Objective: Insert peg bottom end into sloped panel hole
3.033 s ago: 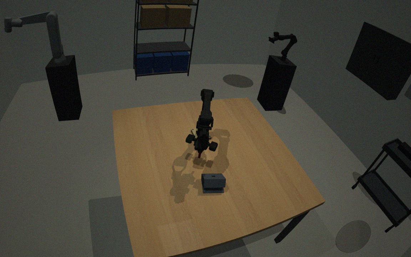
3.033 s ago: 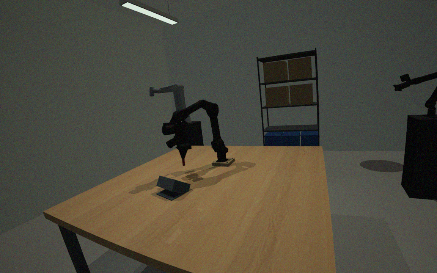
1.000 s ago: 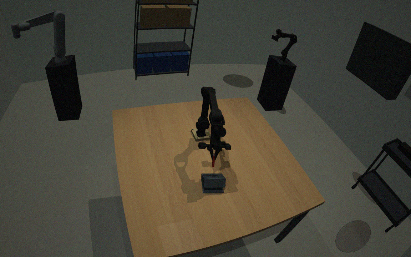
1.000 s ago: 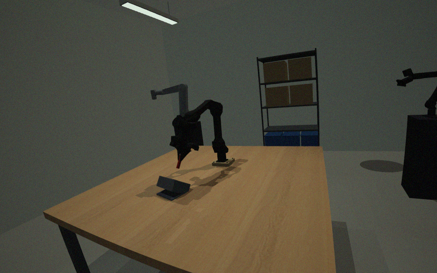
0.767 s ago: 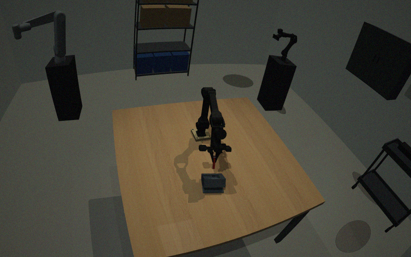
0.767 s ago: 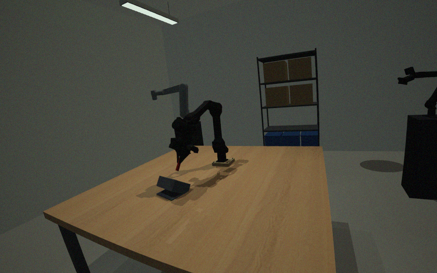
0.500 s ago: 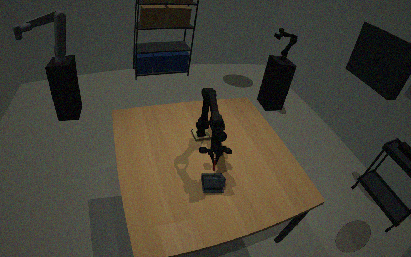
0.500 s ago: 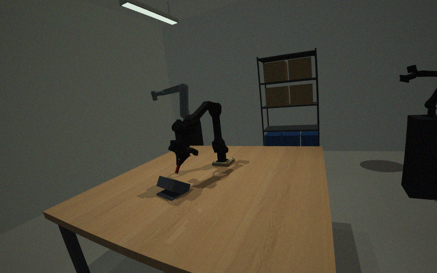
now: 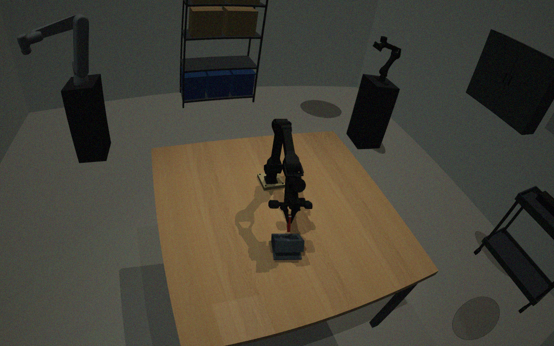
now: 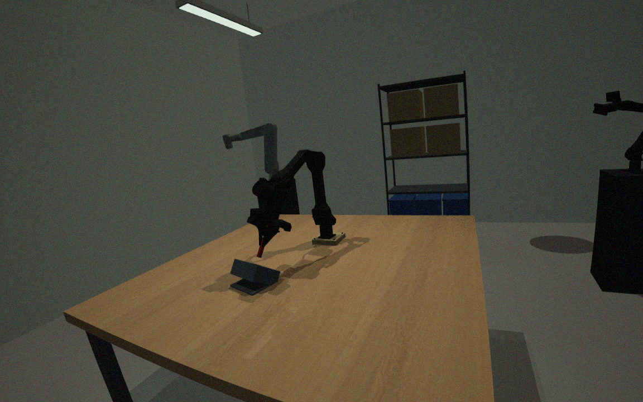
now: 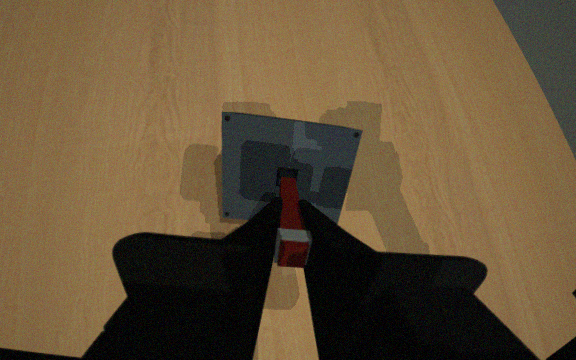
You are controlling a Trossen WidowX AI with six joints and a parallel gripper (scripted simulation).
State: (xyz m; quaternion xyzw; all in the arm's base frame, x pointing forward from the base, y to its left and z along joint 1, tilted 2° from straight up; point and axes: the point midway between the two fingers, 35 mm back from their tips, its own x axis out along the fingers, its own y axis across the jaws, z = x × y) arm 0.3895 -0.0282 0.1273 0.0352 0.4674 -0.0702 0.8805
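Observation:
My gripper point(image 9: 289, 218) point(image 10: 262, 243) point(image 11: 289, 204) is shut on a square red peg point(image 9: 289, 225) point(image 10: 260, 250) point(image 11: 290, 210) with a light grey band near its top end. The peg is tilted. The sloped blue-grey panel point(image 9: 288, 245) point(image 10: 255, 271) point(image 11: 268, 131) stands on the table in front of the arm. Its square dark hole point(image 11: 287, 173) shows in the wrist view, just beyond the peg's bottom end, which overlaps the hole's lower part. In the top and exterior views the peg's bottom end is a little above the panel, outside the hole.
The wooden table point(image 9: 210, 206) point(image 10: 388, 310) point(image 11: 93, 100) bears the arm's base plate point(image 9: 273, 187) point(image 10: 328, 240) behind the panel. Shadows of the arm fall across the panel and table. A shelf rack, two other arms on pedestals and a cart stand away from the table.

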